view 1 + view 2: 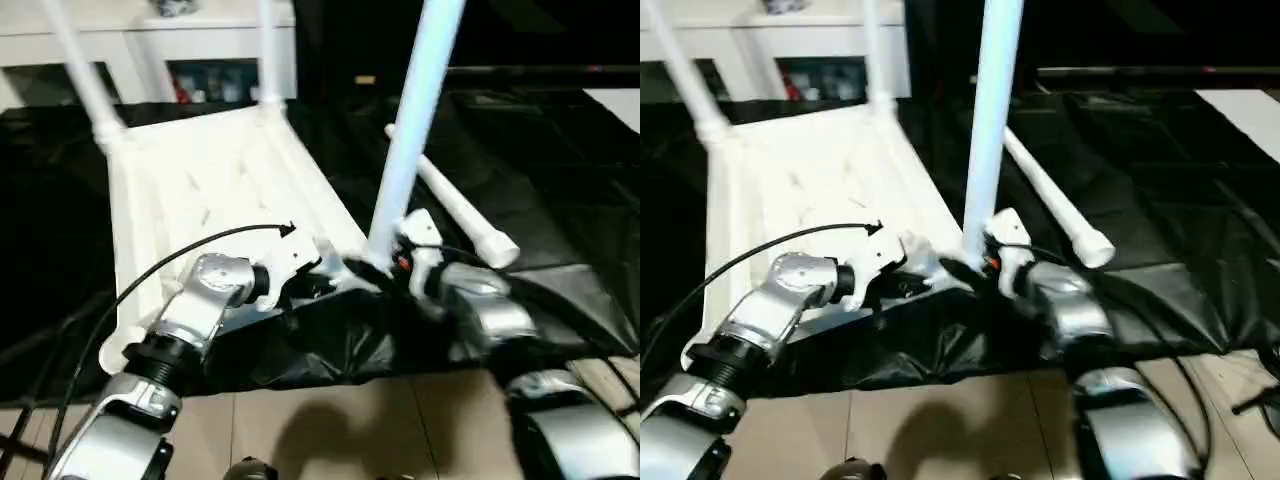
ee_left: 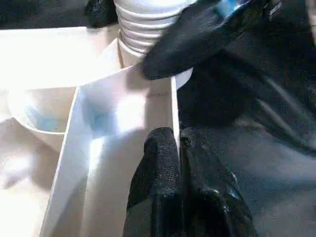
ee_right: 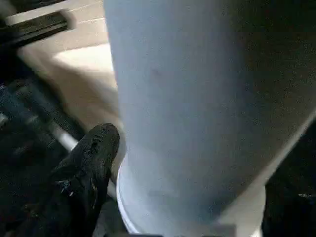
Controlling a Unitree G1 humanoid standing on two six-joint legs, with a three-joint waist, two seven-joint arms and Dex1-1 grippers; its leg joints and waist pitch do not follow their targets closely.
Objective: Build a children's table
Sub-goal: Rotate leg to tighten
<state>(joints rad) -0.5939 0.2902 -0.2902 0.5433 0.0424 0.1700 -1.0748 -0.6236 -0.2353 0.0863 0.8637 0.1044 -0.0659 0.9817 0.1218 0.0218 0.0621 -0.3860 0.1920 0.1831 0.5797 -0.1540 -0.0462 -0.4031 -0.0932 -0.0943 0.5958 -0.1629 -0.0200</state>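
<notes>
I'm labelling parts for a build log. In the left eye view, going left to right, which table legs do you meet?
Far-left upright leg → second upright leg → tall near leg → loose leg lying on the black sheet.

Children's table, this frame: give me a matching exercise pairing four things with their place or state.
Things:
1. tabletop
2. near leg
3. loose leg
4. left end effector

Place or state:
A. lying on the black sheet
B. shut on the tabletop's edge wall
C. standing up in the near corner socket
D. upside down, ribbed underside up

Pairs: 1-D, 2-C, 3-A, 4-B
</notes>
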